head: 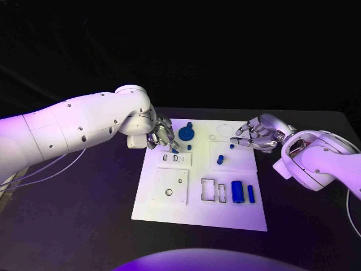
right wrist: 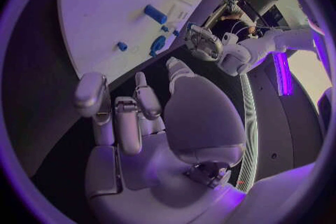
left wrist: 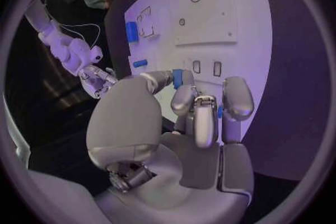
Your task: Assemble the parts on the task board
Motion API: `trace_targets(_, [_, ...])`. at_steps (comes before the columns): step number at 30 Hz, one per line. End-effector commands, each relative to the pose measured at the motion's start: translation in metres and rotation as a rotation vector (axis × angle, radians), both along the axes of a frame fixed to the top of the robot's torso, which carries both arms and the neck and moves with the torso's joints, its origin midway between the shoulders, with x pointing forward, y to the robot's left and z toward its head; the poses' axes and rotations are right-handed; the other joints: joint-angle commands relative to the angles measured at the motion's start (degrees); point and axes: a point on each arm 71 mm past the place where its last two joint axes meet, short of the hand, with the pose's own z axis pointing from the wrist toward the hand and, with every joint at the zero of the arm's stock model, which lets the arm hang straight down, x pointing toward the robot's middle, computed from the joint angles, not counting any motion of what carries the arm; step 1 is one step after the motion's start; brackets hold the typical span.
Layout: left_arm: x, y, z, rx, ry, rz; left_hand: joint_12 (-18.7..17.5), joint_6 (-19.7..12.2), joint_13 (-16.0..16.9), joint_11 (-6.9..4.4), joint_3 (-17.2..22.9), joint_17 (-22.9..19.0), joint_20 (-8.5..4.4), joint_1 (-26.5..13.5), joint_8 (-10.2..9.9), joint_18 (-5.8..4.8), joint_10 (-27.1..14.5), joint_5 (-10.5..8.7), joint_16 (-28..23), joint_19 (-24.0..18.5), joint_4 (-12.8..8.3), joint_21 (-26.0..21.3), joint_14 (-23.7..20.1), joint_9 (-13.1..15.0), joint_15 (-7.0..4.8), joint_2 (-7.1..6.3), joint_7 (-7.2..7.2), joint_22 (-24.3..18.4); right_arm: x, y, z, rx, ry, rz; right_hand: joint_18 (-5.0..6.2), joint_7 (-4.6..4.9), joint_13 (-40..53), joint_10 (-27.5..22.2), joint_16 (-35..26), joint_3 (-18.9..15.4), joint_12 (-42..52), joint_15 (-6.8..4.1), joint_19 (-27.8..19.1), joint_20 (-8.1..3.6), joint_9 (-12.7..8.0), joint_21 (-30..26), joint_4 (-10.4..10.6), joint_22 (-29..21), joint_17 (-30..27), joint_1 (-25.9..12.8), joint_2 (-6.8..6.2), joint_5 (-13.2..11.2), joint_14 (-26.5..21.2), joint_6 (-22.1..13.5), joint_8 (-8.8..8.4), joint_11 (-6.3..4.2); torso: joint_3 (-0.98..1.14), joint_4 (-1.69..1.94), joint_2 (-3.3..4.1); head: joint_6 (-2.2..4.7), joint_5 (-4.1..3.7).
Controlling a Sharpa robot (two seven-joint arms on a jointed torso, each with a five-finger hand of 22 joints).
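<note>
The white task board point(head: 198, 212) lies in the middle of the black table. My left hand point(head: 159, 137) hovers over its far left corner, and a small blue part point(left wrist: 178, 77) sits pinched between its thumb and fingers. A round blue part point(head: 186, 134) lies just beside that hand. My right hand point(head: 257, 136) hangs over the board's far right edge with fingers apart and nothing in them. On the board lie a short blue peg point(head: 220, 160), a blue cylinder point(head: 238, 192) and a blue bar point(head: 251, 193). The right wrist view shows the peg point(right wrist: 155, 13) and the round part point(right wrist: 158, 43).
The board has rectangular slots point(head: 212, 190) near its front and a raised plate with a hole point(head: 170, 186) on its left side. Two tiny blue pieces point(head: 189, 147) point(head: 231, 146) lie on the far half. Dark table surrounds the board.
</note>
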Motion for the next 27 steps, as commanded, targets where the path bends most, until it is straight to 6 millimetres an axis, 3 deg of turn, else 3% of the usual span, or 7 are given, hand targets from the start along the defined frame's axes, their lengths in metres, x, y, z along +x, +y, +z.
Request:
trace_targets(1, [-0.001,-0.002,-0.002,0.067,0.079,-0.087,-0.34,-0.11,-0.02,0.31,11.53,15.10,0.16,-0.18,0.17,-0.22,-0.21,0.20,0.21,-0.39,-11.83,-0.34,5.96,-0.03,0.51,0.54,0.15,-0.01,0.000,0.001,-0.001,-0.013,0.005,0.009,0.29,-0.08,-0.04,-0.32,-0.39,-0.46,-0.20,-0.06,-0.20,-0.05,0.08,-0.26,0.04,-0.02,9.59,0.19,0.35,0.30,4.57,-0.41,0.28,-0.10,-0.03,0.06,-0.04,-0.08,0.06])
trace_targets(15, [0.014,-0.017,-0.004,0.158,0.050,-0.110,0.76,0.09,1.22,0.37,11.02,15.10,0.27,-1.15,0.00,-0.46,0.47,2.35,0.21,0.37,-13.35,0.52,5.96,-0.06,0.59,1.08,0.23,1.00,0.000,0.002,-0.001,-0.013,0.002,0.005,0.29,-0.08,-0.05,-0.32,-0.35,-0.48,-0.20,-0.06,-0.18,-0.05,0.09,-0.26,0.01,-0.01,9.69,0.28,0.34,0.49,4.59,-0.44,0.29,-0.11,-0.05,0.05,0.00,-0.20,0.50])
trace_targets(19, [0.016,-0.022,-0.005,0.163,0.029,-0.101,1.42,0.19,1.94,0.34,10.67,15.10,0.27,-1.71,-0.04,-0.52,0.84,3.62,0.21,0.67,-14.00,0.77,5.96,-0.04,0.57,1.40,0.21,1.32,0.000,0.003,-0.001,-0.013,0.003,0.005,0.28,-0.08,-0.02,-0.30,-0.37,-0.48,-0.18,-0.06,-0.17,-0.06,0.09,-0.24,-0.01,0.01,9.63,0.34,0.35,0.55,4.58,-0.46,0.28,-0.11,-0.09,0.00,0.08,-0.16,0.51])
trace_targets(23, [0.017,-0.029,-0.007,0.170,0.020,-0.102,2.17,0.49,2.75,0.32,10.29,15.10,0.27,-2.58,0.09,-0.49,1.18,6.22,0.21,0.72,-14.94,0.69,5.96,0.07,0.57,1.61,0.16,1.40,0.000,0.003,-0.001,-0.014,0.004,0.007,0.28,-0.08,-0.02,-0.30,-0.37,-0.48,-0.18,-0.06,-0.17,-0.06,0.09,-0.24,-0.01,0.01,9.63,0.34,0.35,0.55,4.58,-0.46,0.28,-0.11,-0.09,0.02,0.05,-0.23,0.59])
trace_targets(27, [0.017,-0.035,-0.009,0.176,0.024,-0.111,2.25,0.51,2.83,0.32,10.22,15.10,0.27,-2.67,0.09,-0.52,1.23,6.38,0.21,0.79,-15.01,0.77,5.96,0.08,0.57,1.59,0.17,1.49,0.000,0.004,-0.001,-0.014,0.005,0.009,0.30,-0.07,-0.10,-0.35,-0.38,-0.47,-0.24,-0.06,-0.20,-0.06,0.10,-0.34,-0.01,-0.04,9.62,0.46,0.39,0.71,4.58,-0.51,0.27,-0.11,-0.08,-0.03,0.13,-0.25,0.61])
